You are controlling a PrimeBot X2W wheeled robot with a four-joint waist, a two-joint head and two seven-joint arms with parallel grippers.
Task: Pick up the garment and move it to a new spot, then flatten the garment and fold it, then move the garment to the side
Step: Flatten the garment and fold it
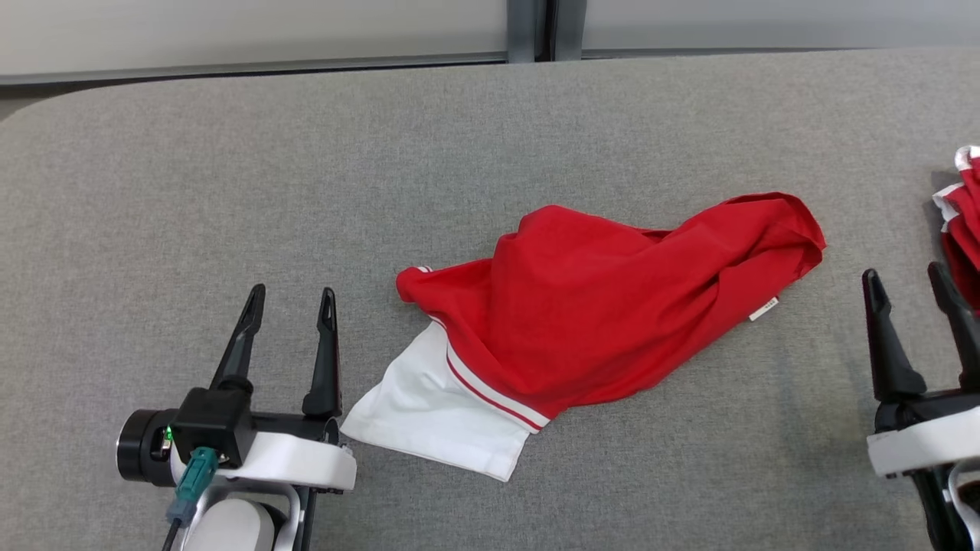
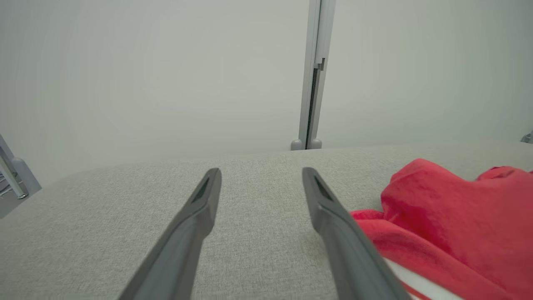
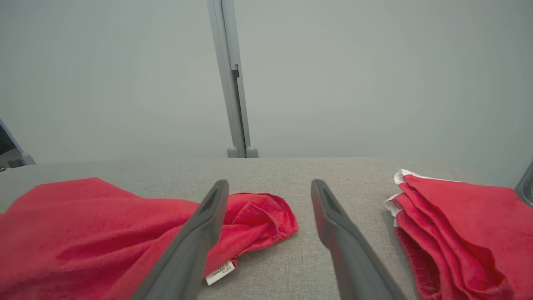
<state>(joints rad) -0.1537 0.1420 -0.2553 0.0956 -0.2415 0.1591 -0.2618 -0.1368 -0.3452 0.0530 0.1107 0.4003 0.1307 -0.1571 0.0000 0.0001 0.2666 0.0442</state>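
A crumpled red garment (image 1: 605,306) with a white sleeve and striped trim lies in a heap on the grey table (image 1: 306,168), its small white label at the right side. In the left wrist view the garment (image 2: 449,221) sits to the right of the fingers. In the right wrist view its red end (image 3: 104,225) reaches behind the left finger into the gap between the fingers. My left gripper (image 1: 292,300) hovers open just left of the white sleeve, apart from it. My right gripper (image 1: 907,279) stands open to the right of the garment, holding nothing.
A second red and white cloth (image 1: 963,222), folded in layers, lies at the table's right edge beside my right gripper; the right wrist view has it (image 3: 454,225) on the right. A pale wall with a grey post (image 1: 536,30) runs behind the table.
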